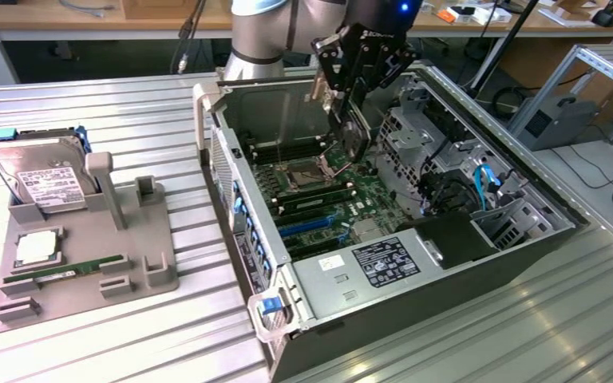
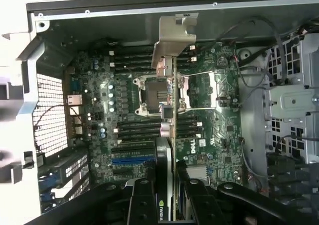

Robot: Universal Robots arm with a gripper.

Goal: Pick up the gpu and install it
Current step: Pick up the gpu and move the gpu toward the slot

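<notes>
Above the motherboard [image 1: 318, 199] of the open case [image 1: 253, 112], the gpu [image 1: 347, 132] hangs upright, the end effector [image 1: 344, 84] clamped on its upper edge; any tilt or offset at the slot [image 1: 309, 227] could, I judge, jam or bend its connector.

A robotics lab or workshop: a robot arm [image 1: 259, 36] stands at the edge of a ribbed metal table [image 1: 93, 112] bearing an open computer case [image 1: 445, 311] and a grey parts fixture [image 1: 152, 255], with cluttered wooden workbenches [image 1: 29, 20] behind
</notes>
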